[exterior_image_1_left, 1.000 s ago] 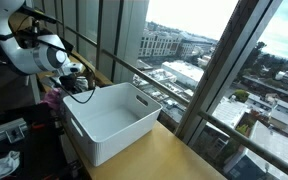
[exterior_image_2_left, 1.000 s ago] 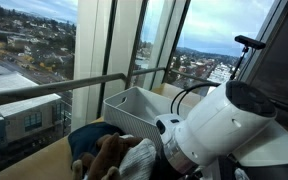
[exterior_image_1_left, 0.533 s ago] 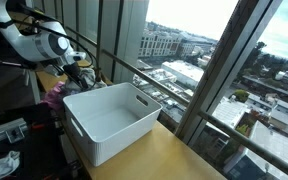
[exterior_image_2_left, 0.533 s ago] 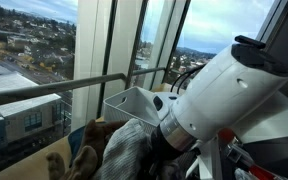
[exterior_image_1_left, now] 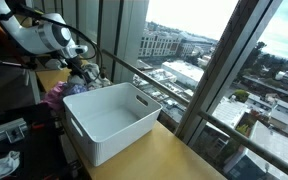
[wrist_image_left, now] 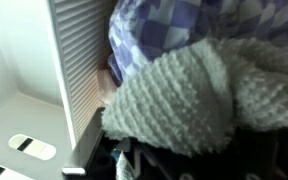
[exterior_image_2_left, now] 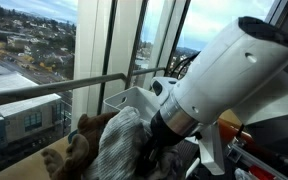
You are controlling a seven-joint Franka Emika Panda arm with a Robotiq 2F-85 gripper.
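Note:
My gripper [exterior_image_1_left: 83, 70] hangs beside the far end of a white slatted bin [exterior_image_1_left: 109, 120], just above a pile of clothes [exterior_image_1_left: 56, 96]. It is shut on a grey knitted cloth [wrist_image_left: 174, 95], which fills the wrist view and hides the fingertips. The cloth droops from the arm in an exterior view [exterior_image_2_left: 119, 150], with a brown plush piece [exterior_image_2_left: 72, 158] to the left of it. A blue and white checked cloth [wrist_image_left: 164, 28] lies behind the knit. The bin's ribbed wall [wrist_image_left: 79, 70] stands close on the left of the wrist view, and the bin looks empty.
The bin stands on a wooden table [exterior_image_1_left: 169, 160] along tall windows with a metal rail [exterior_image_1_left: 159, 85]. The bin [exterior_image_2_left: 132, 100] also shows behind the arm. Cables and equipment [exterior_image_1_left: 4, 130] sit beside the table. The arm's white body [exterior_image_2_left: 234, 80] blocks much of an exterior view.
The arm has risen and moved along the window side, lifting the grey knitted cloth off the pile. The blue cloth seen earlier is now out of sight in an exterior view.

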